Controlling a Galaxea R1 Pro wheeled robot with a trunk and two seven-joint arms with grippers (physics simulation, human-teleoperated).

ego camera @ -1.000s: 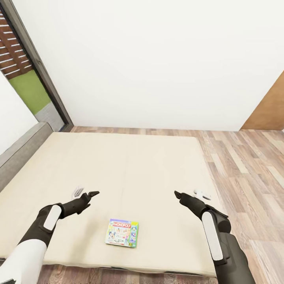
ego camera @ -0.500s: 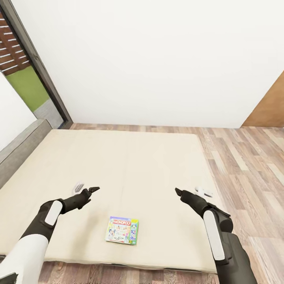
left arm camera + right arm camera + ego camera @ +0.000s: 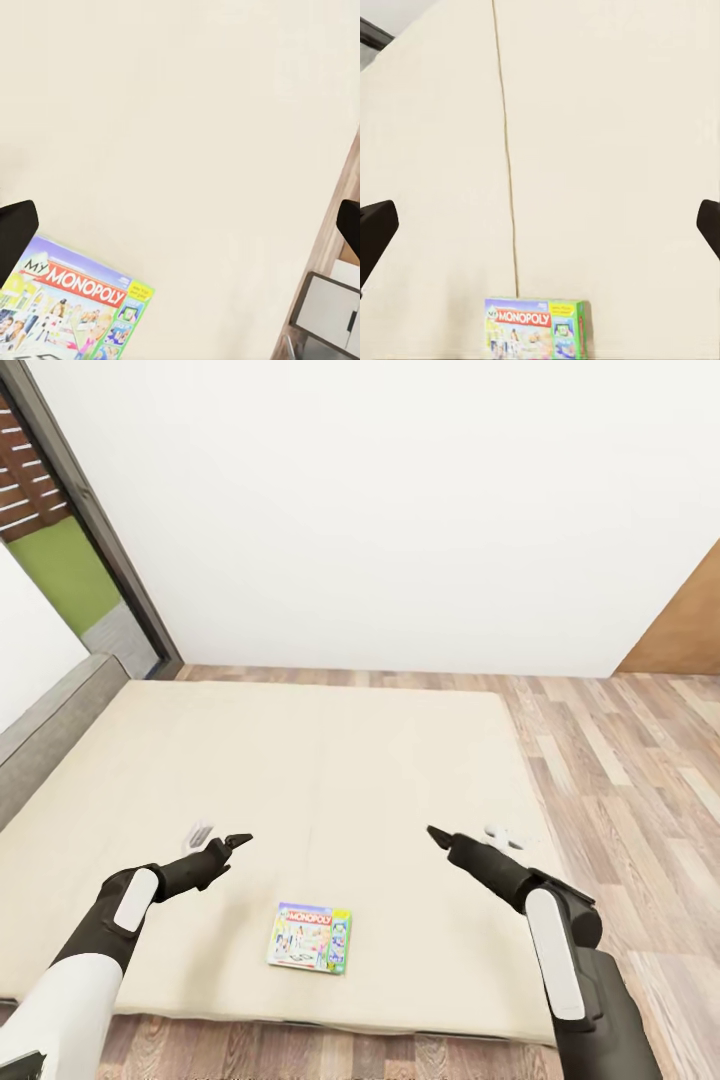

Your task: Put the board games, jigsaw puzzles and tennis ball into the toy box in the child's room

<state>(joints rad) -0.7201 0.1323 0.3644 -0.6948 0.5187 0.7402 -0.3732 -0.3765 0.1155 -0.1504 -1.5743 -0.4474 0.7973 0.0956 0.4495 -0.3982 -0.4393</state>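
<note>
**Inspector:** State the position. Where is the board game?

**Operator:** The board game (image 3: 310,938) lies flat on the bed (image 3: 300,780), near the bed's front edge, at about six o'clock in the head view. It sits between the two arms and touches neither. Its printed cover faces up.

**Inspector:** And the pincers?

**Operator:** The left pincer (image 3: 218,844) hangs above the bed at about ten o'clock from the box. The right pincer (image 3: 470,836) hangs at about two o'clock from it. Each wrist view shows dark fingertips far out at opposite edges, so I judge both pincers spread wide and holding nothing.

**Inspector:** What does the pick-up call for?

**Operator:** The box is thin and lies flat on a soft cover, so a straight top-down pinch has little to bite on. My judgement: bring one pincer low over a box edge, fingers either side of the thin rim, and close only once the rim sits between them.

**Inspector:** Risks?

**Operator:** Pushing the box toward the front edge and off onto the floor (image 3: 620,760). Approach from the far side with care.
</note>
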